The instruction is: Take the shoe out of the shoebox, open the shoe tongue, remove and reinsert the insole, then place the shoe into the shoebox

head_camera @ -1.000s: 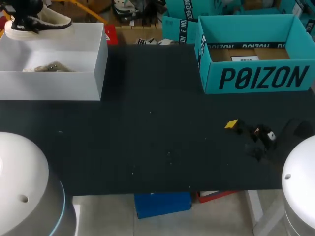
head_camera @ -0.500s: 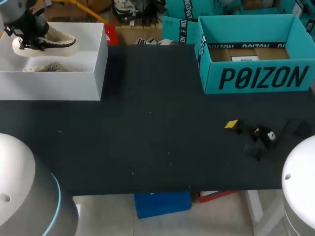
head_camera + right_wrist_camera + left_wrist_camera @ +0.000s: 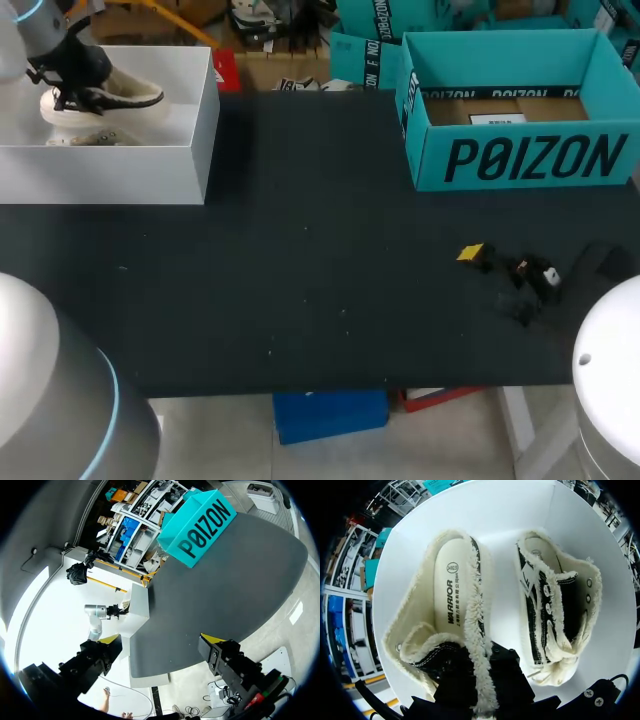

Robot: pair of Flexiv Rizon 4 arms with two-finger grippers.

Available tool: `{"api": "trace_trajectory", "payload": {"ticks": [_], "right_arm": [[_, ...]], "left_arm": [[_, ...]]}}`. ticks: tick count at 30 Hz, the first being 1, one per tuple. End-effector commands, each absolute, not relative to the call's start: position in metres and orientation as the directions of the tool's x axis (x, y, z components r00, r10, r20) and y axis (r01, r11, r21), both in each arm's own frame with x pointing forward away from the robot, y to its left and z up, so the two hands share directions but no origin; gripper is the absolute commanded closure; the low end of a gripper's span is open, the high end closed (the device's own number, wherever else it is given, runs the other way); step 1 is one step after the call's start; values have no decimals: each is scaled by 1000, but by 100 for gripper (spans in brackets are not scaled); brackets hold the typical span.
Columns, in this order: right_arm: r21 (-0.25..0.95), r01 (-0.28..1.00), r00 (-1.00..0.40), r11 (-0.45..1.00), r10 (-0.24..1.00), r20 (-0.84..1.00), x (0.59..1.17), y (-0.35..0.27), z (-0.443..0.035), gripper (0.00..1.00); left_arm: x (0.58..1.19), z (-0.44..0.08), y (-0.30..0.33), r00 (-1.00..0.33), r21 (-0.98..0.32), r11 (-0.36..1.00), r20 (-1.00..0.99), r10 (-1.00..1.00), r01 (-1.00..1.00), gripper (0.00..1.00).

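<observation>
Left gripper (image 3: 481,682) pinches the shoe (image 3: 445,605) by its collar over the shoebox (image 3: 120,175). I'd set it flat beside the other shoe (image 3: 555,615) before letting go. Right gripper (image 3: 161,640) is spread, well away from the shoebox.

A dark, matte counter (image 3: 320,250) is seen spanning the head view. Two open boxes are carried on it, both set toward its far edge. A white shoebox (image 3: 120,175) is placed at the far left, its long wall turned to the near edge. A teal box (image 3: 520,160) is placed at the far right, its printed wall turned likewise. The two are set well apart, with bare counter between them. A few pale specks (image 3: 345,315) are scattered near the middle.
</observation>
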State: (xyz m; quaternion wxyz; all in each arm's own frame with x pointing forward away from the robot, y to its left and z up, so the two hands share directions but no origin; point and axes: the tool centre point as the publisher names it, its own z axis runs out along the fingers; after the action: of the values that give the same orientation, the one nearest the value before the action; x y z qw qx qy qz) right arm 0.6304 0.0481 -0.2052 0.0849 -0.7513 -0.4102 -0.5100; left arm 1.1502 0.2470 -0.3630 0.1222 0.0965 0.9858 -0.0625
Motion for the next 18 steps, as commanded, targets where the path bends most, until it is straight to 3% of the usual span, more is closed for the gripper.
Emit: {"api": "trace_trajectory", "payload": {"ticks": [1,15,16,17,18], "right_arm": [[-48,979,148,-199,521,841,630,44,-206,0],[-48,979,148,-199,521,841,630,44,-206,0],[-48,979,148,-199,521,841,630,44,-206,0],[-48,979,148,-199,521,841,630,44,-206,0],[-48,979,148,-199,521,841,630,44,-206,0]], "left_arm": [[1155,-367,245,-952,-101,973,-247,178,208,100],[1153,-376,243,-967,-107,976,-192,165,188,100],[1153,-376,242,-968,-109,976,-188,164,186,95],[1153,-376,242,-969,-109,977,-185,162,184,75],[1153,-376,242,-970,-104,978,-180,163,183,40]]}}
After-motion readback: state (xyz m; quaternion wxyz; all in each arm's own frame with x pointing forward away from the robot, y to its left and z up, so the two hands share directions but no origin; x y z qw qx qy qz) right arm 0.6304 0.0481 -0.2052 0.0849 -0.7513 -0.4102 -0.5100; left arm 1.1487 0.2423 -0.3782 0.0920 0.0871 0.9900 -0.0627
